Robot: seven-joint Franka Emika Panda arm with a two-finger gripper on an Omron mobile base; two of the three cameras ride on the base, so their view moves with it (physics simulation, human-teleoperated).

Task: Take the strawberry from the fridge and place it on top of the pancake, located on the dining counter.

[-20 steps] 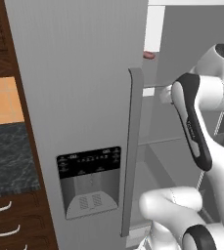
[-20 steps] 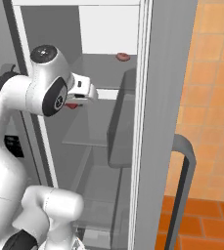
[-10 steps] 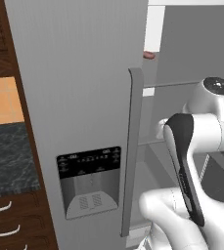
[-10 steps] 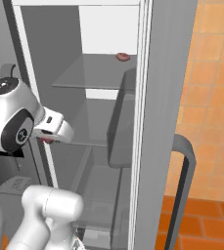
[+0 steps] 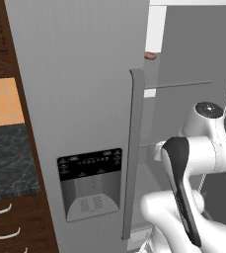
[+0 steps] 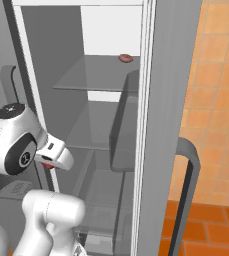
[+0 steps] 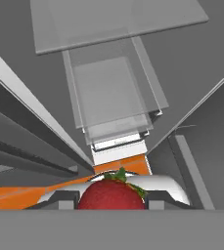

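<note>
The strawberry (image 7: pixel 111 194), dark red with a green top, sits between my fingertips in the hand view, and my gripper (image 7: pixel 111 200) is shut on it. From the right base view my gripper (image 6: pixel 50 163) hangs low in front of the open right half of the fridge (image 6: pixel 166 100), with a bit of the red strawberry (image 6: pixel 47 165) showing under the hand. The hand is outside the shelves and points down toward the fridge's lower grey shelves (image 7: pixel 108 93). The fridge's left door (image 5: pixel 85 99) is closed. The pancake and the dining counter are out of view.
A paler pink oblong item (image 6: pixel 125 58) lies on the upper fridge shelf and shows as well as a pink item (image 5: pixel 150 55) past the door edge. The open door with its long handle (image 6: pixel 186 190) stands to the right. A dark wall counter (image 5: pixel 8 158) with drawers is at left.
My arm has drawn back out of the fridge and come down from shelf height to below the middle shelf, with the strawberry still held.
</note>
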